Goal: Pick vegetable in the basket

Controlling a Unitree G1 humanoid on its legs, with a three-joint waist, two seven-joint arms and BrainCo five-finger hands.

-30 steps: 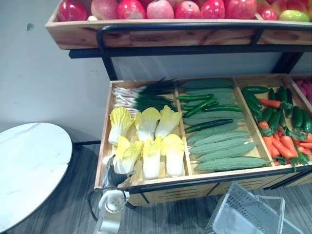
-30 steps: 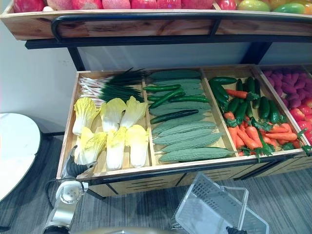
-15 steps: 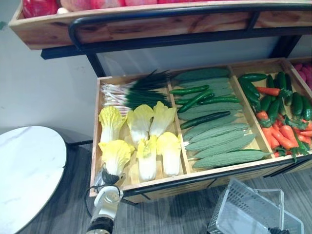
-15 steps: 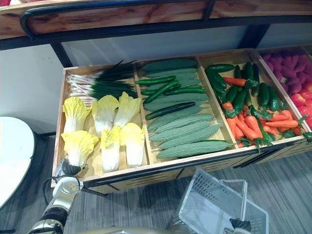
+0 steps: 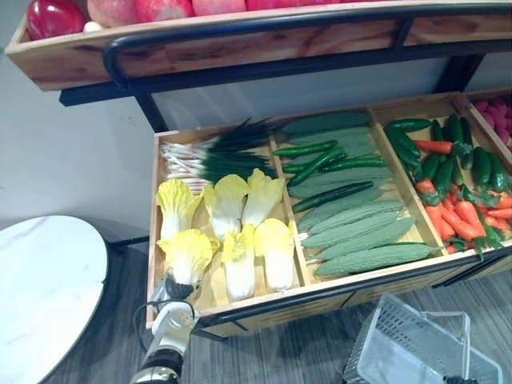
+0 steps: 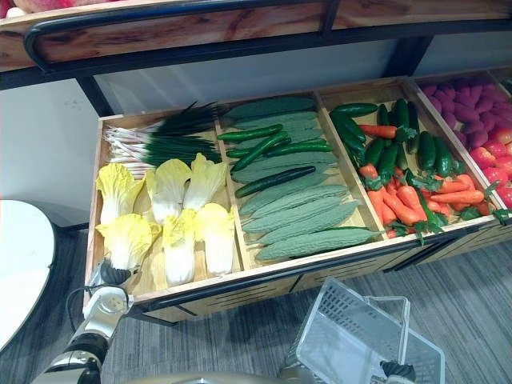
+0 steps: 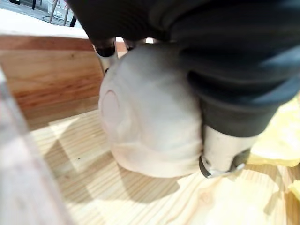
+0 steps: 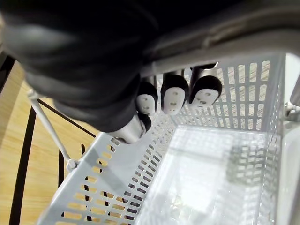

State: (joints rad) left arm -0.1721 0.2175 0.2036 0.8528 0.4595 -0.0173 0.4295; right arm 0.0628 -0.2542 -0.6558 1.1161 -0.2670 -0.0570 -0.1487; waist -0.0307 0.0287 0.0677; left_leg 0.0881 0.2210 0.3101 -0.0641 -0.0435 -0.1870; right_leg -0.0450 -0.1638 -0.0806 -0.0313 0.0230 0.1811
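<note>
The vegetable crate [image 5: 152,240] holds several yellow-white cabbages in its left compartment. My left hand [image 5: 170,290] sits at the crate's front left corner, curled round the white stalk end of the front-left cabbage [image 5: 188,252]. The left wrist view has that pale stalk [image 7: 150,117] under the palm, resting on the crate's wooden floor, with my left hand [image 7: 234,70] over it. My right hand [image 6: 396,370] is low at the right, fingers [image 8: 173,96] hooked over the handle of the empty white plastic basket [image 6: 352,336], which hangs tilted in front of the crate.
Spring onions [image 5: 216,156] lie behind the cabbages. Cucumbers and bitter gourds [image 5: 360,232] fill the middle compartment, carrots and small cucumbers [image 5: 456,192] the right one. A black rail [image 5: 336,284] runs along the crate's front. A shelf of apples [image 5: 200,48] overhangs. A round white table [image 5: 40,296] stands at the left.
The camera has shifted, so the whole scene sits differently. The front-left cabbage's leafy end has swung a little leftward in my left hand. The right hand keeps the basket.
</note>
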